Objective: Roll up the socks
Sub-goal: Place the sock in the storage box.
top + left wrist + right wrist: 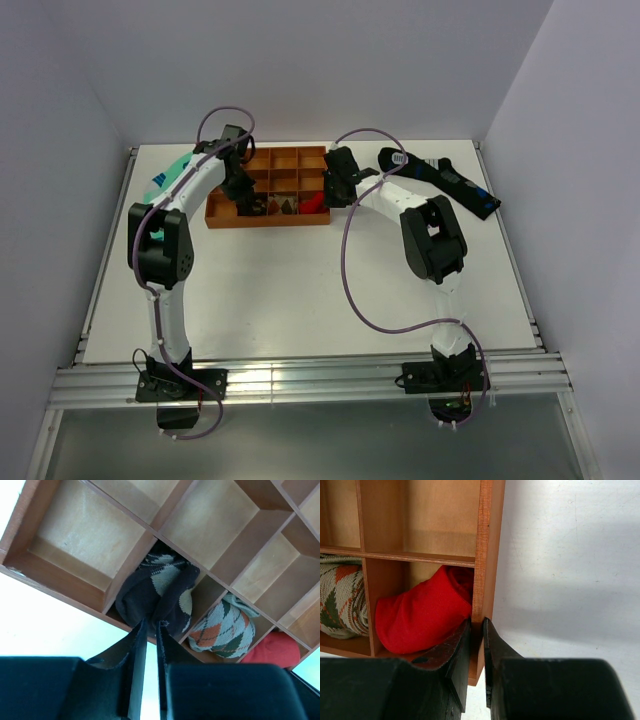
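Note:
The socks [160, 590] are a black-navy argyle bundle with beige diamonds, sitting in a front-row compartment of the wooden divider box [50, 587]. My left gripper [152, 625] hangs over the box's front wall, its jaws drawn nearly together and its tips pressed into the black-navy fabric. In the top view the left gripper [243, 190] is over the box's left half, where the socks [258, 205] are. My right gripper [476, 622] is shut on the box's right side wall [487, 530], one finger inside and one outside.
A green-and-orange argyle roll [225, 627] and a red roll [420, 615] fill the neighbouring front compartments. A mint-green sock [172, 175] lies left of the box [265, 223]. A black-navy sock [445, 180] lies to its right, near the back wall.

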Robot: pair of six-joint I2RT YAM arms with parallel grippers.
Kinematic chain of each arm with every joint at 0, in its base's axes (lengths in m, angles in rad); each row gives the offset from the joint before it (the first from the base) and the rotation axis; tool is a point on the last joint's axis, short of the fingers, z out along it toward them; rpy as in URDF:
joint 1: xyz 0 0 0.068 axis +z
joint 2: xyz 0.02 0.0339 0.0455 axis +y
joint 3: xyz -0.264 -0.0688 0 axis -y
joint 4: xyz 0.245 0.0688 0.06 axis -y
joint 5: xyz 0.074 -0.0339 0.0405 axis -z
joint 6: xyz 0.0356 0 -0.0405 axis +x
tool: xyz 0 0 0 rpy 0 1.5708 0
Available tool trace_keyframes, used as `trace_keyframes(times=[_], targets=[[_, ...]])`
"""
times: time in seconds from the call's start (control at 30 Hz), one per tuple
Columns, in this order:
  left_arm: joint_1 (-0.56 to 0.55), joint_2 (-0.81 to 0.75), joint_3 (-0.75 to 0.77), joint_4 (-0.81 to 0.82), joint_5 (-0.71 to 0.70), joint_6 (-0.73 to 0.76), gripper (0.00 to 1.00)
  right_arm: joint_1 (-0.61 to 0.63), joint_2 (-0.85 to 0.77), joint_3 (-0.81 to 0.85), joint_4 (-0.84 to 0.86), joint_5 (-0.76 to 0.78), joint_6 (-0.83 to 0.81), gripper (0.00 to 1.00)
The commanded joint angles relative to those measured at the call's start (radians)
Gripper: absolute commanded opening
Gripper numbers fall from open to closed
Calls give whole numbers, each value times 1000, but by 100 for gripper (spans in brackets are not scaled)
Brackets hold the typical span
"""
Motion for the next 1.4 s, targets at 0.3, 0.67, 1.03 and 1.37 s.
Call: trace_keyframes(times=[0.3, 0.67, 1.03, 1.37], targets=[[22, 8, -36, 0, -37, 8, 14, 6, 88, 8, 35, -10, -27, 0], [16, 46, -80, 12, -63, -23, 12, 6, 88, 11, 35, -13, -27, 0], [-30, 142, -11, -8, -63, -57, 11, 6, 85, 9, 34, -15, -28, 0], [-26, 131, 10, -11, -43, -32, 15, 6, 89, 16, 29, -18, -33, 0]])
